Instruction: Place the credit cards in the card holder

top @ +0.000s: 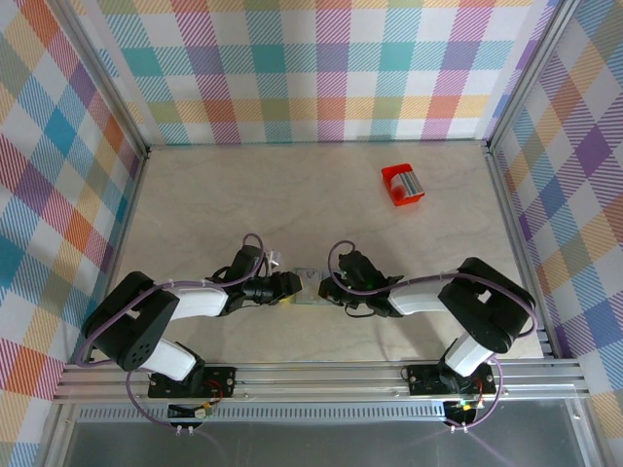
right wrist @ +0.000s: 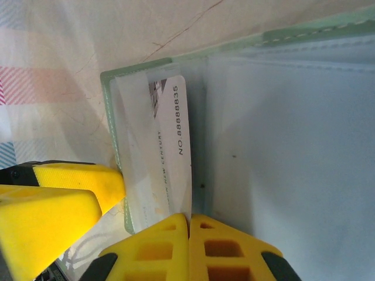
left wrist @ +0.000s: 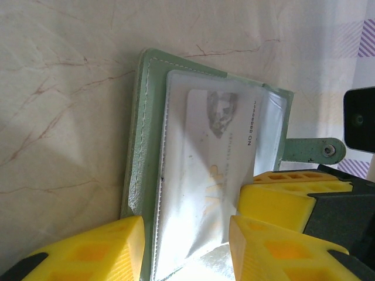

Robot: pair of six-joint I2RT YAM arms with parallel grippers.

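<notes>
The open green card holder (top: 310, 289) lies on the tabletop (top: 292, 195) between your arms. Your left pincer (left wrist: 184, 229) sits part open astride it, holding nothing. Your right pincer (right wrist: 188, 227) looks closed on the pale card (right wrist: 173, 146), which sits in a clear sleeve. The card is likely light, stiff and slick, so pinch its short edge.

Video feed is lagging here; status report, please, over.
Left gripper open over card holder. Right gripper shut at credit card edge, card in clear slot. Red box well clear.

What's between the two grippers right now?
The open card holder lies between the left gripper and the right gripper, seen in the top view. The right one pinches a pale card partly tucked inside it.
</notes>
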